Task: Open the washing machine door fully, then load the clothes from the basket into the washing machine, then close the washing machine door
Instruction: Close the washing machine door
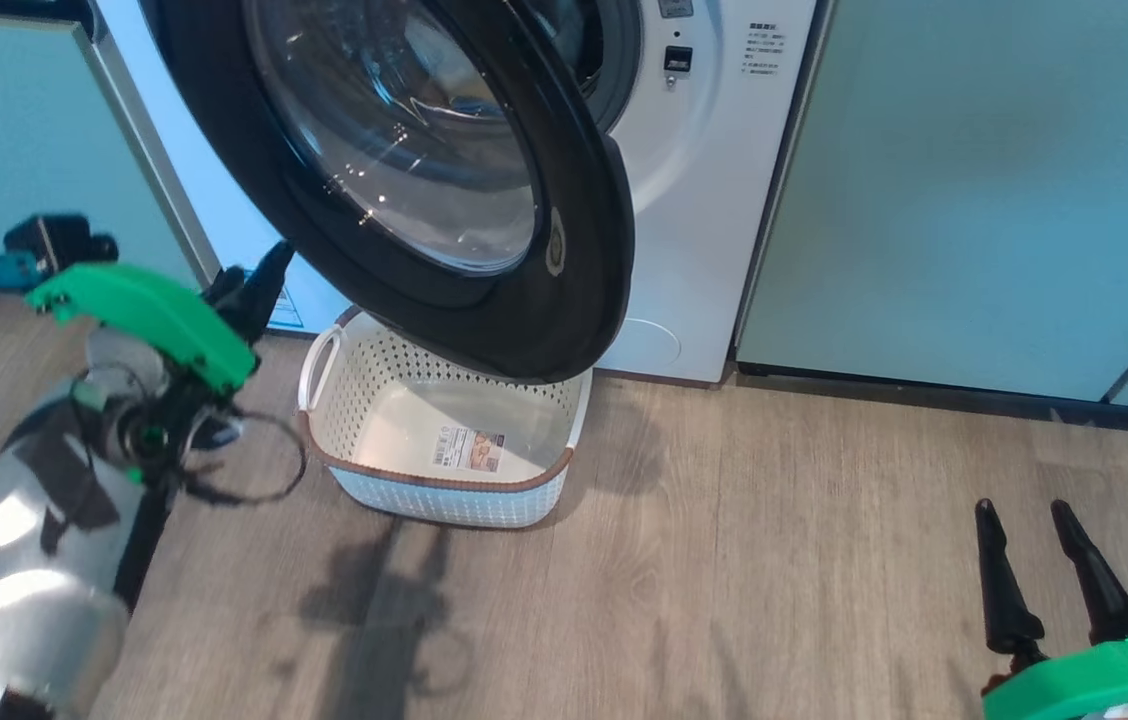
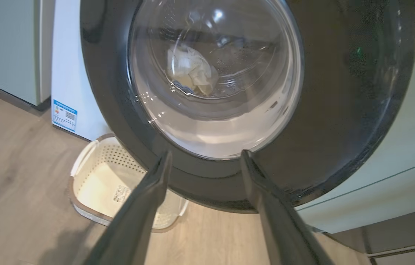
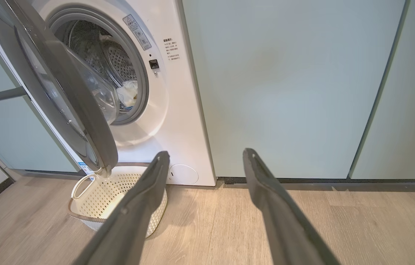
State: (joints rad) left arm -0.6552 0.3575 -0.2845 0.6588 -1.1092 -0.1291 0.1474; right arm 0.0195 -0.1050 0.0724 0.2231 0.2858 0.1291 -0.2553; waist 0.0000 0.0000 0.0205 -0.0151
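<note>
The left hand stood open, its two dark fingers spread and holding nothing, directly before the lower black rim of the washing machine door. In the head view one finger lay just beside the rim's lower left edge; contact could not be confirmed. The right hand was likewise open and unladen, low over the floor and well apart from the door, to the robot's right.

The door was swung partway out from the washing machine, hinged on the robot's left, with the drum mouth exposed behind its free edge. The basket sat on the floor against the machine's front, directly beneath the door's lower edge and between the two hands. Its bottom and label lay bare to view. Pale teal cabinets flanked the machine on both sides. A blue sticker was fixed low on the machine's front.

The clothes lay inside the steel drum as a crumpled cream and pale yellow bundle with a small blue part, seen through the domed glass in the left wrist view. The door's rim was glossy and wide and its glass bowl clear, carrying reflections. The door itself stood between the left hand and the drum.
</note>
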